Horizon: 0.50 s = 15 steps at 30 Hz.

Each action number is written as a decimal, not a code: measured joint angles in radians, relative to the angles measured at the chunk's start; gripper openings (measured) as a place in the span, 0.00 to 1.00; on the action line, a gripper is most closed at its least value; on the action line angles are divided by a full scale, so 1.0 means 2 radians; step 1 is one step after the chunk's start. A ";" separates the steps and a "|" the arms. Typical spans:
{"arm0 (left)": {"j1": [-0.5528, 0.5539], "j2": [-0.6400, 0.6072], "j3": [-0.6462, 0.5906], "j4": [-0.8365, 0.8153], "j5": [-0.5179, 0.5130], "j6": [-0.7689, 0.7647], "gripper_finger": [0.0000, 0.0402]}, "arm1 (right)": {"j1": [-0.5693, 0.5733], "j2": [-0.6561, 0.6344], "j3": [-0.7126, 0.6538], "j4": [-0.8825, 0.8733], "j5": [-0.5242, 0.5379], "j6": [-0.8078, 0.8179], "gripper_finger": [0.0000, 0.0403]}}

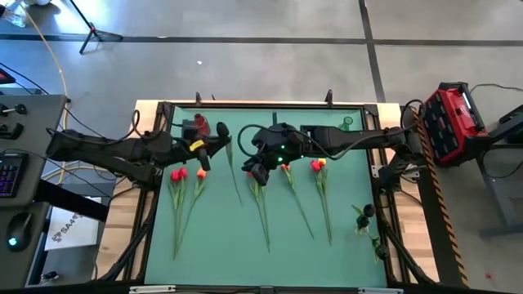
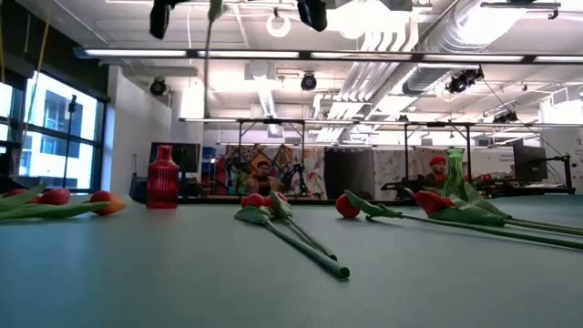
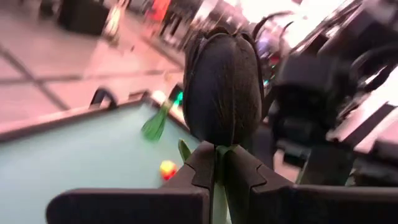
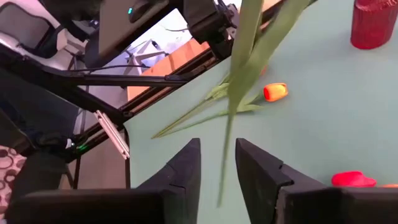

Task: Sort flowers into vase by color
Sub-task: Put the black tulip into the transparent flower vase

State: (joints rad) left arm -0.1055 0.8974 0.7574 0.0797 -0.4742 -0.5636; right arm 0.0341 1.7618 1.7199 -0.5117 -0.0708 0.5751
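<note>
green stem clenched in the left end effector hung a dark-looking tulip above the counter near twelve o'clock, while the right end effector, parted beside that stem, should probably close on it next to take the tulip over.

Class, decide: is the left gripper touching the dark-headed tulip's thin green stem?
Touching. In the left wrist view, the left gripper has its fingers closed on the stem just below the dark-headed tulip.
</note>
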 joint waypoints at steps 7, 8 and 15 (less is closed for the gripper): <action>0.000 0.010 0.000 0.078 0.014 0.056 0.02 | 0.001 0.000 0.000 0.019 0.011 -0.020 0.41; 0.000 0.012 0.000 0.084 0.016 0.060 0.02 | 0.000 0.001 0.000 0.023 0.011 -0.026 0.44; 0.000 0.034 0.000 0.132 0.026 0.063 0.02 | -0.005 0.004 0.000 0.027 0.022 -0.034 0.46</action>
State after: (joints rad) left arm -0.1051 0.9647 0.7574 0.3430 -0.4213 -0.4381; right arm 0.0248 1.7691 1.7199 -0.4576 -0.0269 0.5077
